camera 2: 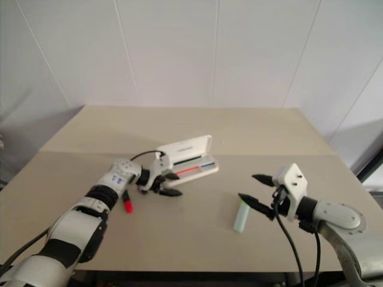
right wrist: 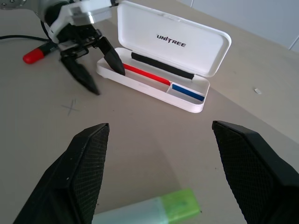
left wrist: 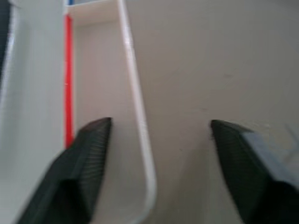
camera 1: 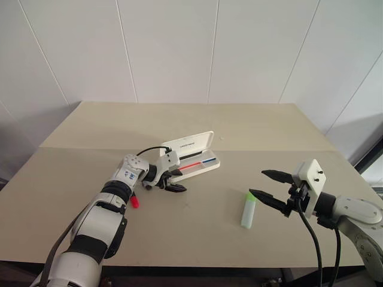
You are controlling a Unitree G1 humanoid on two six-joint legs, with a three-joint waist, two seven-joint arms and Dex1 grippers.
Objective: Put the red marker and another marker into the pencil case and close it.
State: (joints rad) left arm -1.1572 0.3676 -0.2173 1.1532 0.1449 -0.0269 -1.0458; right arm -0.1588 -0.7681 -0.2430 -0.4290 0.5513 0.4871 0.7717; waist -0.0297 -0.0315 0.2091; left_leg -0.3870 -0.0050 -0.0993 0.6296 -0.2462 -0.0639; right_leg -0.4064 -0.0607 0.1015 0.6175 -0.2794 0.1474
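Note:
The white pencil case [camera 1: 192, 145] lies open in the middle of the table, lid up, with red and blue strips in its tray [right wrist: 189, 103]. My left gripper [camera 1: 181, 180] is open at the case's left end; in the left wrist view the tray's rim [left wrist: 140, 140] runs between the fingers [left wrist: 88, 163], one over the tray and one over the table. The red marker [camera 1: 134, 202] lies on the table beside my left forearm. The mint marker with the lime-green cap [camera 1: 248, 210] lies just left of my right gripper [camera 1: 257, 183], which hovers open and empty.
The beige table [camera 1: 197, 239] has a seam across it behind the case. White wall panels stand behind its far edge. A black cable [camera 1: 151, 149] loops from my left wrist near the case lid.

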